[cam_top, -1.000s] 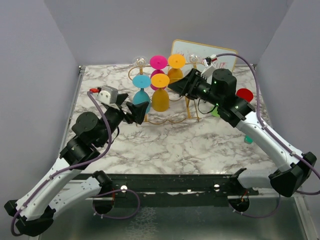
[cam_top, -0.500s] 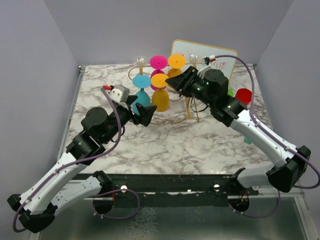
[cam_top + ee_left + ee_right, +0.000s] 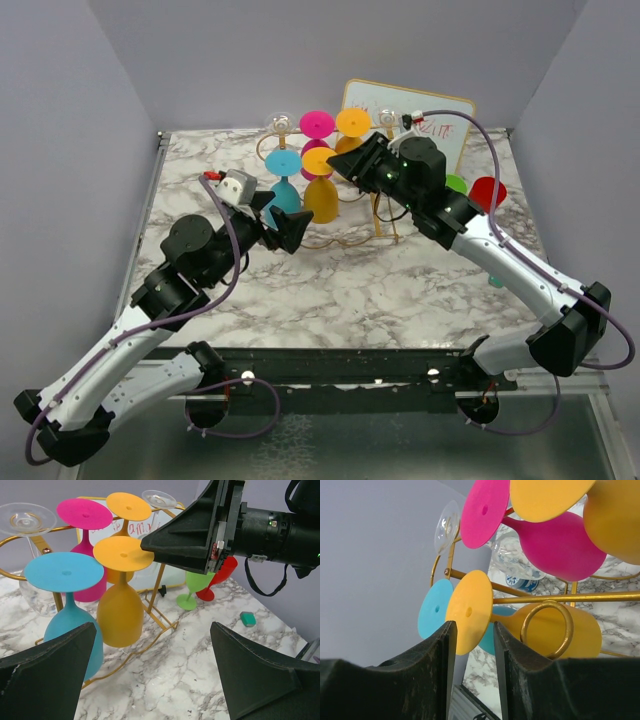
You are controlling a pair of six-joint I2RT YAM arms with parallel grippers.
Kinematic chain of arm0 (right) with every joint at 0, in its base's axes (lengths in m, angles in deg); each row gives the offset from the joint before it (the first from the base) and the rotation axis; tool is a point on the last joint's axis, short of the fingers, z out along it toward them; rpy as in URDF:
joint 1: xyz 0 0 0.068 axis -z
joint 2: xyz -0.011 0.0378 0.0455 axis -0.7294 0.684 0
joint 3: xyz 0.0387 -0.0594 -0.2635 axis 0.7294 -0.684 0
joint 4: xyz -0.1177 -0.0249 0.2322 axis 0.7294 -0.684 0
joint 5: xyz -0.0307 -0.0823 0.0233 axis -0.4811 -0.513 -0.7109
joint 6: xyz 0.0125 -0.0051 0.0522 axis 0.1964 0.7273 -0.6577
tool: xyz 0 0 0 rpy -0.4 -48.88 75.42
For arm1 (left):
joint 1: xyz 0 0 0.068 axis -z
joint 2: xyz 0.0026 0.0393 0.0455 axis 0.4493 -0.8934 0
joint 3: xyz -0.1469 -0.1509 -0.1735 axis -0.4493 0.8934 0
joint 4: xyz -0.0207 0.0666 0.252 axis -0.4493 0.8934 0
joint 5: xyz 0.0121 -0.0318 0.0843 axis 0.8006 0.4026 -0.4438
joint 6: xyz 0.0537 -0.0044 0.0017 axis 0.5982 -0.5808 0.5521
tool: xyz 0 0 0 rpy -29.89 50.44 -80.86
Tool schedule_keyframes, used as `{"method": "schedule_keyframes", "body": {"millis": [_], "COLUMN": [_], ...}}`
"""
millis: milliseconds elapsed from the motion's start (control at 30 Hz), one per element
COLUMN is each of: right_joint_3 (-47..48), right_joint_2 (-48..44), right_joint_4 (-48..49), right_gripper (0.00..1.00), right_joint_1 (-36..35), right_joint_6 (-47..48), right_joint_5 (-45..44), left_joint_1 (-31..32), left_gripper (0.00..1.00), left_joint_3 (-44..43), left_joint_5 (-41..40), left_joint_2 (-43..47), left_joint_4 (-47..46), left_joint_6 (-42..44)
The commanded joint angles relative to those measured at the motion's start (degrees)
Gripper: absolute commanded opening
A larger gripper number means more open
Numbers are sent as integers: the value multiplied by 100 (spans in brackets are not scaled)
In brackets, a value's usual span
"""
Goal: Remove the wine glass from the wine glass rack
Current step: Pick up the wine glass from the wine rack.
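Here, the removal is at its approach stage: the right jaws, a narrow gap apart and holding nothing, sit at the rim of the round foot of the front orange glass (image 3: 120, 615). That glass hangs upside down from the gold wire rack (image 3: 600, 598). Seen from the right wrist, the lower edge of the foot lies just ahead of the jaws and in line with the gap between them, and the stem runs off along the rail to their right. Whether they already touch the foot cannot be told. The left jaws are spread wide and empty, high in front of the rack, with the blue glass (image 3: 70, 630) just beside the left one of the pair and the orange bowl ahead, between the two. A pink glass (image 3: 84, 514), a second orange glass (image 3: 128, 506) and clear glasses (image 3: 25, 519) hang farther back, beyond both sets of jaws. A green glass (image 3: 199, 581) and a red glass (image 3: 222, 577) stand on the desk (image 3: 190, 670) beyond the right arm, near a whiteboard (image 3: 450, 120). The next move likely calls for a short advance to bring the foot or stem squarely between the right jaws, then a firm close. After that comes a slide outward along the rail to its open end rather than a straight lift, taking care not to knock the blue neighbour. The left jaws look placed to steady or receive the bowl.
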State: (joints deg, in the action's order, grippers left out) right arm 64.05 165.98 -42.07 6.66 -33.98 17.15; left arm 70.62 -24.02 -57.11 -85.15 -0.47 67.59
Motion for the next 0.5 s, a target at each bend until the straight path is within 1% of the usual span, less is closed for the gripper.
{"method": "schedule_keyframes", "body": {"millis": [0, 67, 467], "right_joint_3": [195, 145, 346], "right_joint_2": [51, 27, 174], "right_joint_4": [140, 202, -10], "right_gripper": [38, 37, 36], "right_joint_1": [-42, -42, -42], "right_joint_6": [-68, -101, -84], "right_joint_5": [-172, -157, -172], "left_joint_1": [-9, -10, -13], "left_gripper": [99, 99, 99], "left_joint_3": [-179, -157, -108], "left_joint_5": [62, 68, 36], "left_joint_2": [116, 133, 195], "left_joint_4": [112, 99, 137], "left_joint_6": [-8, -12, -48]}}
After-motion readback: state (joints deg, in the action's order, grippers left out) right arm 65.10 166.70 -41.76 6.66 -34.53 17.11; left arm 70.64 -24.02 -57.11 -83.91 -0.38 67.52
